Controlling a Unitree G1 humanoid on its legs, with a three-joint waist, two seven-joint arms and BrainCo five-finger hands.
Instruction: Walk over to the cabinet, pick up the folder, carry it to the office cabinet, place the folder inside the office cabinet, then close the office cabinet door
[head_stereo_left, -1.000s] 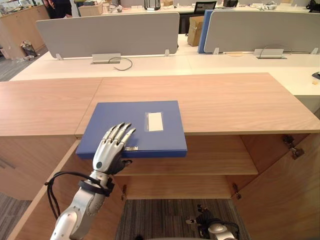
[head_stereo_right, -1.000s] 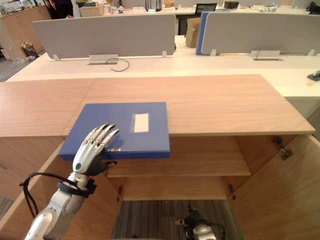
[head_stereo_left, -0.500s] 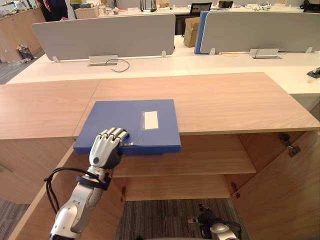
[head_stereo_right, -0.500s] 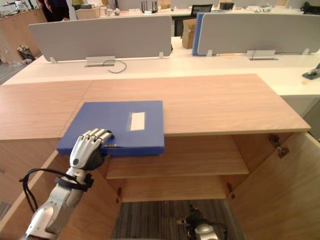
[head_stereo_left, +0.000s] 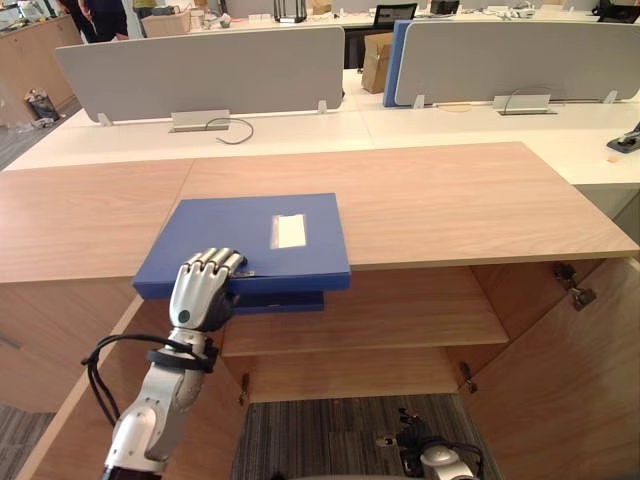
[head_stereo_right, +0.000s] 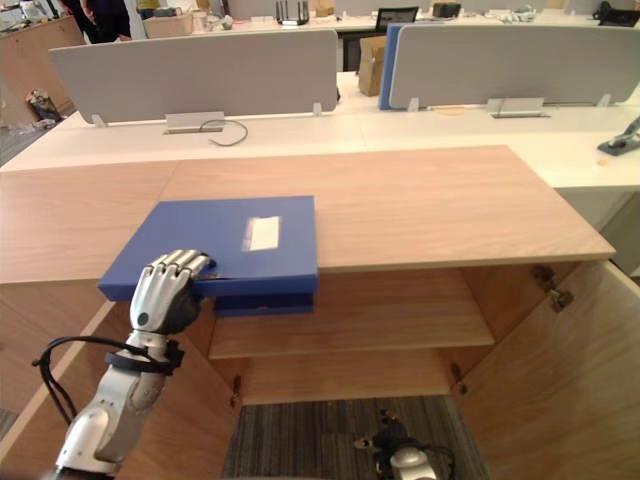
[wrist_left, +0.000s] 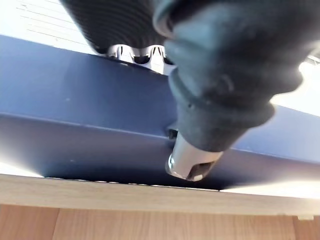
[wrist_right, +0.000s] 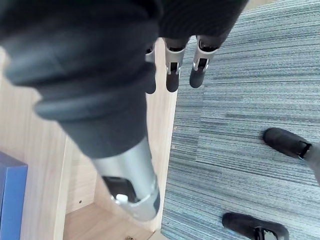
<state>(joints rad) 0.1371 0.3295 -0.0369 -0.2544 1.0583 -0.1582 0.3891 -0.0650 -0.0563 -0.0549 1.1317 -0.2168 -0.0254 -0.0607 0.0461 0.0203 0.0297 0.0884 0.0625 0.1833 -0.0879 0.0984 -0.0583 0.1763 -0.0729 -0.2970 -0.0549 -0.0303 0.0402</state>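
Note:
A blue folder (head_stereo_left: 270, 235) with a white label lies on the wooden cabinet top (head_stereo_left: 450, 200), its near edge jutting over the front. My left hand (head_stereo_left: 203, 285) is shut on that near edge: the fingers curl over the top of the cover and the thumb (wrist_left: 192, 160) presses under the folder (wrist_left: 75, 115). My right hand (wrist_right: 172, 75) hangs low beside the cabinet over the carpet, fingers straight and holding nothing.
Below the top the cabinet stands open, with a shelf (head_stereo_left: 400, 310) inside, one door (head_stereo_left: 580, 370) swung out on the right and another (head_stereo_left: 70, 420) on the left. White desks with grey dividers (head_stereo_left: 200, 70) stand behind. My own feet (wrist_right: 285, 142) are on the carpet nearby.
My left hand's fingers, flat on the folder a second ago, have curled onto its near edge. The folder's near edge has risen a little.

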